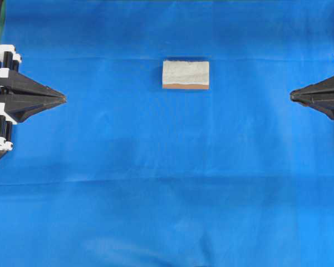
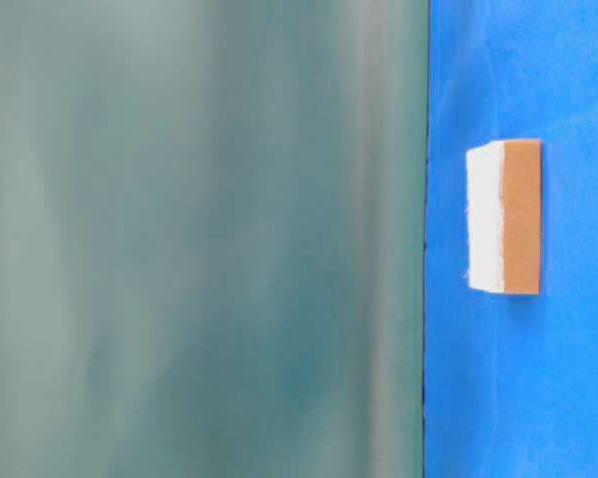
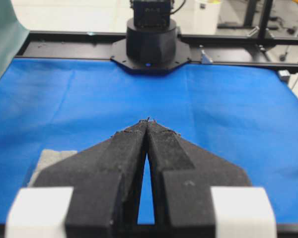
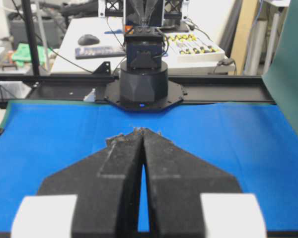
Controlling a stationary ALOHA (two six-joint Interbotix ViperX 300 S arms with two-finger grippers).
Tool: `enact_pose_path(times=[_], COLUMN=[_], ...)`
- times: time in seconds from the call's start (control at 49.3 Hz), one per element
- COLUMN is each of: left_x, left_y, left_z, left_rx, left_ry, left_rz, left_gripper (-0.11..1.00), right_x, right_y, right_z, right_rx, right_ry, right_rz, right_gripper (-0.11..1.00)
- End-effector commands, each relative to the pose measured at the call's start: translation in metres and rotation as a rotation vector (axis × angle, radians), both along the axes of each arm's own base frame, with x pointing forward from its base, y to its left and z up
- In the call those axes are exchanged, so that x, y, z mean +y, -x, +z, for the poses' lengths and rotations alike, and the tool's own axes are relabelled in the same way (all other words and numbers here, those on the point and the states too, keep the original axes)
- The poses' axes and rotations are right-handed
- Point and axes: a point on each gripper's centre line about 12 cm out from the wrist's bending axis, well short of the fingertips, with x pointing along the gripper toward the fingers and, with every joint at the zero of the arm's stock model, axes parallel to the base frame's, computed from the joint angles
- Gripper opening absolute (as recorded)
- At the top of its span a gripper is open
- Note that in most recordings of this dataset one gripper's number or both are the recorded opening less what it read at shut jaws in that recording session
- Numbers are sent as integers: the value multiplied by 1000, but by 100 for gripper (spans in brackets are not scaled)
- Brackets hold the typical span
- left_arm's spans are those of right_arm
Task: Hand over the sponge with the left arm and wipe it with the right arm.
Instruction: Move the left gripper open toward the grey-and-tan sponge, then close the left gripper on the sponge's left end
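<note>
Blue cloth (image 1: 167,194) covered the whole work surface, smooth apart from a few shallow creases. On it, slightly toward the far edge of the overhead view and near the midline, lay the sponge (image 1: 185,74), flat, its speckled grey-white face upward and the thin orange-tan layer visible along the near side; the table-level view showed the same block (image 2: 504,216) against the cloth beside a blurred green panel (image 2: 199,239). At the left margin the left gripper (image 1: 62,99) pointed inward with its fingers pressed tip to tip and nothing between them; the left wrist view confirmed the clenched, empty jaws (image 3: 148,121) and caught a corner of the sponge (image 3: 52,157) low on the left. At the right margin the right gripper (image 1: 292,95) mirrored it, likewise clenched on nothing (image 4: 140,131). Both stood well apart from the sponge.

Judged from this layout, no step of the task had begun; the step in hand was the left arm's approach. To do it well, the jaws would need to part before descent, straddle the sponge across its shorter width, and close on one end rather than the middle, so that the free end remained exposed for the right gripper to take at the handover
</note>
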Motion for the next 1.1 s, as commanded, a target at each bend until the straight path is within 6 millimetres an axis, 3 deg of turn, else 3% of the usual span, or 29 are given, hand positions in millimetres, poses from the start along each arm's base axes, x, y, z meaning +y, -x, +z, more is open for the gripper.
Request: enact_pose_path(times=[0.0, 0.325, 0.67, 0.771, 0.954, 1.015, 1.076], left_x=[1, 13, 43, 52, 69, 77, 85], left_y=[-3, -15, -57, -78, -114, -124, -134], left_z=[5, -7, -36, -46, -65, -72, -81], left_rx=[-9, 46, 143, 207, 298, 328, 355], left_ry=[35, 17, -15, -48, -104, -111, -109], left_rz=[8, 65, 173, 188, 212, 224, 238], left_gripper=[1, 1, 3, 26, 80, 90, 94], right_x=[0, 0, -3, -3, -4, -4, -4], right_y=[-2, -6, -9, -9, -9, -9, -10], right_z=[5, -1, -5, -5, -7, -7, -8], right_rx=[-11, 51, 75, 74, 81, 81, 84], right_ry=[9, 7, 5, 5, 4, 4, 4], right_rz=[1, 0, -14, -17, -17, -17, -17], right_gripper=[2, 1, 1, 1, 1, 1, 1])
